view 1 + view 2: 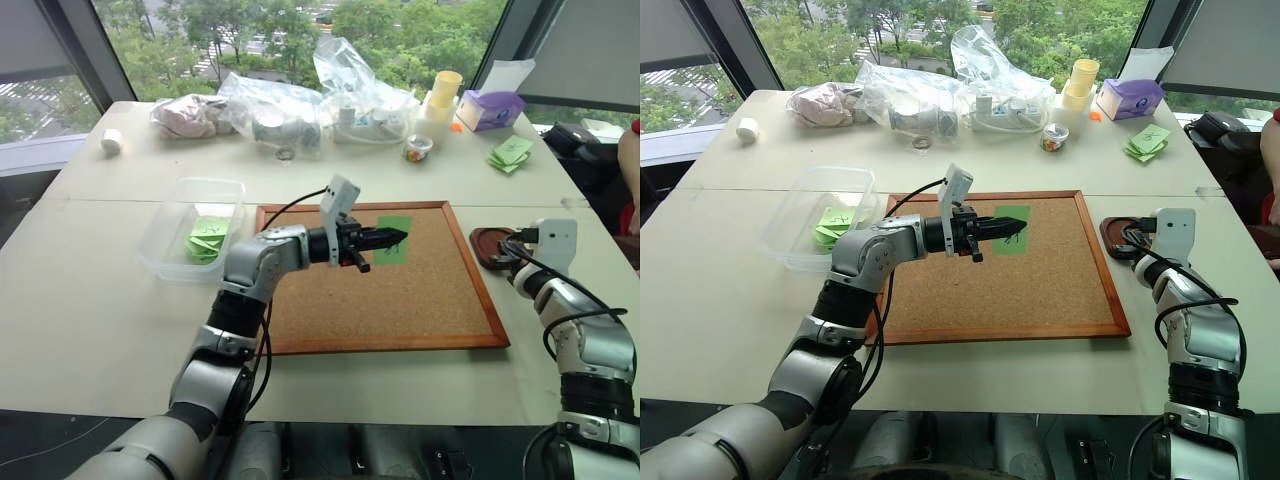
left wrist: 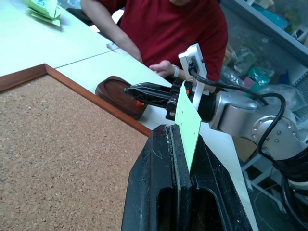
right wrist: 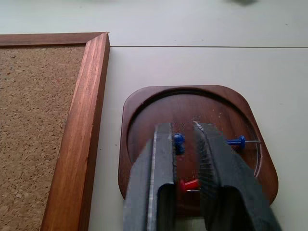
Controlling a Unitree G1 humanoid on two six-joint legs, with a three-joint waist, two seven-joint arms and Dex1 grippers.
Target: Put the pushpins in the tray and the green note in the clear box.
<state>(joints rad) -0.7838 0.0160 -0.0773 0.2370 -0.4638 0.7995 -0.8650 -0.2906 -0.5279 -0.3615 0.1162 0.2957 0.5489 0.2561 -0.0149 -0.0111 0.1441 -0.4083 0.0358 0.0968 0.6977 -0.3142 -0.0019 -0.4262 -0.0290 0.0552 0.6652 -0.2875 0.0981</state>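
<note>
Nearest the left wrist camera, the left gripper (image 2: pixel 185 144) has its jaws clenched on the green note (image 2: pixel 188 122), holding it edge-up above the cork board (image 1: pixel 400 300), so this step reads as the hold before the carry to the clear box (image 1: pixel 172 238), which sits on the table (image 1: pixel 100 320) just beside the board and already holds other green notes. Over at the tray (image 3: pixel 144 103), the right gripper (image 3: pixel 185 132) hangs with jaws parted and gripping nothing, and three pushpins (image 3: pixel 179 142) lie in the dish, so that half looks done. Next I judge the left arm must swing the note over the box and let go.
</note>
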